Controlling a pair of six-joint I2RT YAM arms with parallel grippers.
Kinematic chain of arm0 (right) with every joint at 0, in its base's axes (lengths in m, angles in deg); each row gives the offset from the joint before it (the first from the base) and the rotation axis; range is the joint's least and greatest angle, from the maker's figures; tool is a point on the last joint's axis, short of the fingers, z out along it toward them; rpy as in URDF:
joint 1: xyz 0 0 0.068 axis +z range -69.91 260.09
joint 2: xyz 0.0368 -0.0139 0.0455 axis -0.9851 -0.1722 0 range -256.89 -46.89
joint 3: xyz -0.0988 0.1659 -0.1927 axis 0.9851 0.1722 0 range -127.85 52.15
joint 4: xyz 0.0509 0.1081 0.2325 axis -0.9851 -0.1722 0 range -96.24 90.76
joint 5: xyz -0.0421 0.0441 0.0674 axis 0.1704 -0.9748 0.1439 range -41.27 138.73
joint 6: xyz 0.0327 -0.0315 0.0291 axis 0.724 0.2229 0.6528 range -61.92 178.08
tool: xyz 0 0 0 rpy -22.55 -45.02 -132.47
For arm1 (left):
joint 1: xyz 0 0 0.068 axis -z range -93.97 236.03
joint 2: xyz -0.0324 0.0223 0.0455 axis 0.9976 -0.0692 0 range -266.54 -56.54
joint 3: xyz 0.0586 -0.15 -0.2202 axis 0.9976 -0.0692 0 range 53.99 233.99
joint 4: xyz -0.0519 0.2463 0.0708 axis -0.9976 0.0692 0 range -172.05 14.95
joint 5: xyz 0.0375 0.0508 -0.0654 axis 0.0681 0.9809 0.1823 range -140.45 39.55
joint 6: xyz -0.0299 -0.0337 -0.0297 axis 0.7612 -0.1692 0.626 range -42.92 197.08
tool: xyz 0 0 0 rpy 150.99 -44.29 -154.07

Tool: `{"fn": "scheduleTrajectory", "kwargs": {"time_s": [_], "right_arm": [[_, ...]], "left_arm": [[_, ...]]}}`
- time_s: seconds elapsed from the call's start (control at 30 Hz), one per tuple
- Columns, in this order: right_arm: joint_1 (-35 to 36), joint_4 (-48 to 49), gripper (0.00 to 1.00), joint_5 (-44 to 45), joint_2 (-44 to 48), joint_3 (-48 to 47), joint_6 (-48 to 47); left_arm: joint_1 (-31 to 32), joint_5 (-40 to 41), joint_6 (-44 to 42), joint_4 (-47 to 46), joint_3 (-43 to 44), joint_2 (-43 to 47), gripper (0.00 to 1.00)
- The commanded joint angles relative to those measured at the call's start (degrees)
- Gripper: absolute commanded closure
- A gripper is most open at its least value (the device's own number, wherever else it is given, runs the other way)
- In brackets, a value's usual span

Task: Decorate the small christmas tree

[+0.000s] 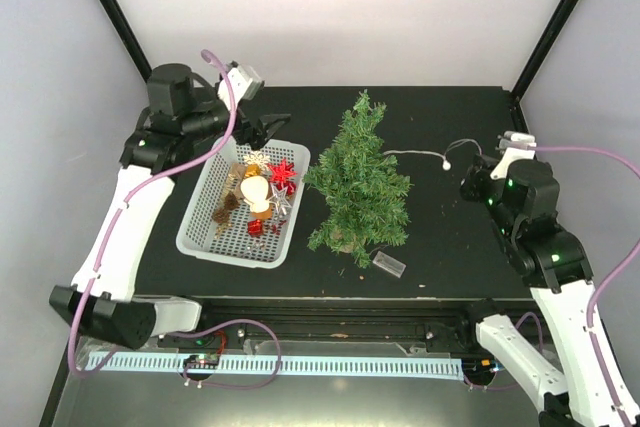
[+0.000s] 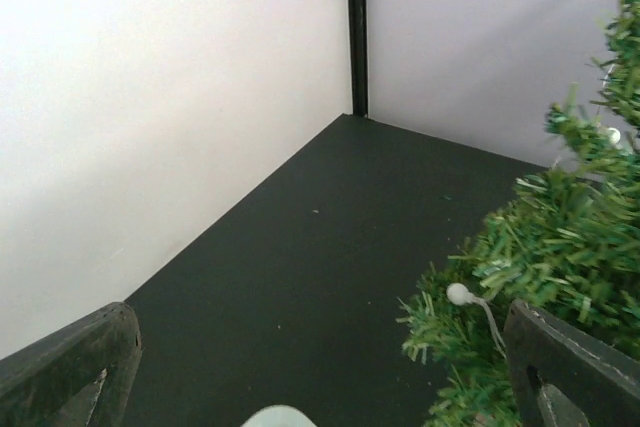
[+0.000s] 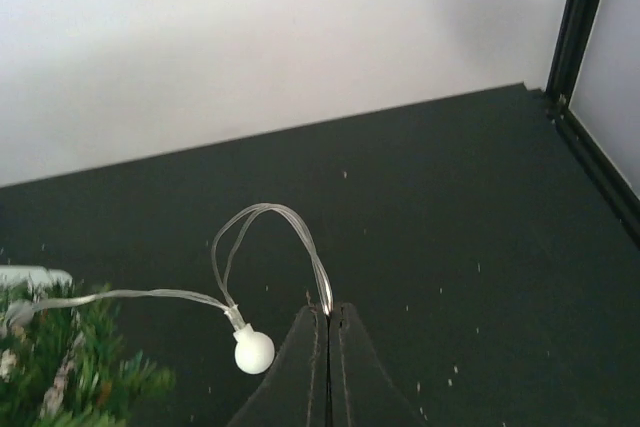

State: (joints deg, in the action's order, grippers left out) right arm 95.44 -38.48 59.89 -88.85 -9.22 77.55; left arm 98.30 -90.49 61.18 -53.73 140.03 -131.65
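The small christmas tree (image 1: 358,185) stands upright mid-table, right of the white basket (image 1: 232,253). A clear light-string wire (image 1: 412,154) runs from the tree's right side to a white bulb (image 1: 447,160) and loops on to my right gripper (image 1: 480,162). In the right wrist view that gripper (image 3: 328,309) is shut on the wire (image 3: 300,232), the bulb (image 3: 254,350) hanging just left of its tips. My left gripper (image 1: 266,135) hovers open over the basket's far end, holding nothing. Its wrist view shows the wide-apart fingers (image 2: 70,367), the tree (image 2: 560,247) and another bulb (image 2: 458,294) at right.
The basket holds several ornaments, among them a red star (image 1: 283,173) and a cream ball (image 1: 253,190). A small clear box (image 1: 388,265) lies on the table in front of the tree. White walls and black corner posts (image 1: 550,27) enclose the table's back.
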Motion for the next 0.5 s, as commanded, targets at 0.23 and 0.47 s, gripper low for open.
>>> {"fn": "scheduleTrajectory", "kwargs": {"time_s": [0.23, 0.47], "right_arm": [[12.74, -14.47, 0.99, 1.44, 6.59, -1.72, 1.35], [22.31, -17.58, 0.99, 1.85, 4.79, -5.79, 1.52]], "left_arm": [[0.8, 4.35, -4.07, 20.51, 1.95, 9.52, 0.01], [1.33, 4.26, -7.82, 26.89, 0.29, 13.29, 0.01]]}}
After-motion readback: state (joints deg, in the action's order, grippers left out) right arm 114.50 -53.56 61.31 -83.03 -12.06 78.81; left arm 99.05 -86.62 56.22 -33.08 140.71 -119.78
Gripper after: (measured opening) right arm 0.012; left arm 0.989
